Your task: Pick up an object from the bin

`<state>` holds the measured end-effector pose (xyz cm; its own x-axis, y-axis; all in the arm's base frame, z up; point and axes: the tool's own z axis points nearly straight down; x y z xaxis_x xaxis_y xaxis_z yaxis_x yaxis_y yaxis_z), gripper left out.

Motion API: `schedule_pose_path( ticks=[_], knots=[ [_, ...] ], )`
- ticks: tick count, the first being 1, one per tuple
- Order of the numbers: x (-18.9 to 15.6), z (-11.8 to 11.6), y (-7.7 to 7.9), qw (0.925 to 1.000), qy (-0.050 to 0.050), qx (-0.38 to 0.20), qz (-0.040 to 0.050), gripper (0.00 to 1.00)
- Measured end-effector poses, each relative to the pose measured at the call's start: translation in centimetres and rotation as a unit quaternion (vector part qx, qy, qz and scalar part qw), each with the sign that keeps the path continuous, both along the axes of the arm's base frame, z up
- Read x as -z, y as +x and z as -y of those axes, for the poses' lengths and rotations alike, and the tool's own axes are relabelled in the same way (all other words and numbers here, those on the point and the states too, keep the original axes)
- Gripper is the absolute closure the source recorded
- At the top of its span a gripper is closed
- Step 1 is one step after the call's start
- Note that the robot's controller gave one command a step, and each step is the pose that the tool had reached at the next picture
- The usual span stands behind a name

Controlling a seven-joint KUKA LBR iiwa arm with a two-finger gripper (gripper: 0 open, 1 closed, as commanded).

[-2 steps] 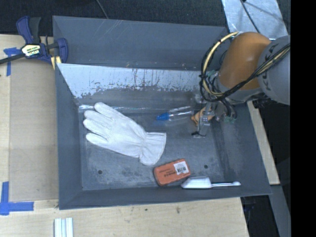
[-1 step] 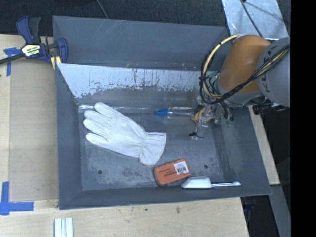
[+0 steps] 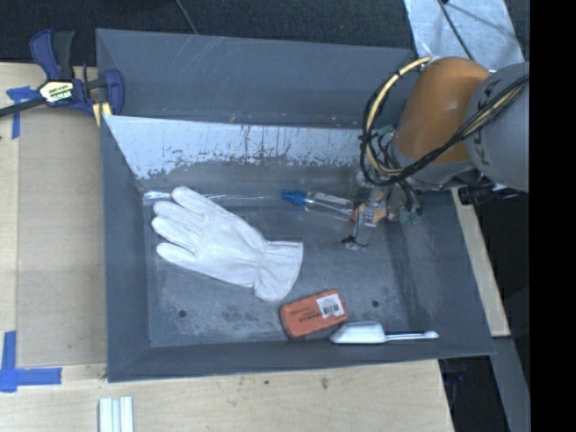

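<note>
**Clear tube with a blue cap lies beside the gripper, its near end hidden**

Clear tube (image 3: pixel 315 202) is the thing closest to your gripper (image 3: pixel 360 230). It is slim and pen-like, and lies flat on the bin (image 3: pixel 270 79) floor in the back right part, near the foot of the back wall. Its long axis runs roughly across the view, dipping slightly toward the view's right. The blue-capped end points to the view's left, toward the white glove (image 3: pixel 220 241). The other end points at the gripper.

You cannot see where that far end stops. It runs in among the small dark and orange-brown parts at the tip of the arm and is lost there. You also cannot tell whether the gripper is spread or closed, nor whether it has hold of the tube or only stands against it. Above it, the orange cover (image 3: pixel 441 106) and the looped cables (image 3: pixel 382 120) hide most of the wrist.

The glove lies flat and well apart from the gripper, in the left and middle of the floor. Its fingertips point to the view's left and its cuff toward the front right. Just beside the cuff, by the front wall, sits an orange-brown block (image 3: pixel 311 314) with a label too small to read. A white tool (image 3: pixel 378 335) with a thin handle lies along the front wall, touching or nearly touching the block; you cannot make out what kind it is.
</note>
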<state>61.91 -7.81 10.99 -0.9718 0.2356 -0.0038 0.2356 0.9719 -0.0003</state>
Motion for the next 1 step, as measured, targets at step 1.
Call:
schedule_pose_path(
  ticks=[1],
  knots=[
    [-3.33,-6.24,-0.46,0.9993,0.0,-0.038,0.0002,0.0]
  ],
)
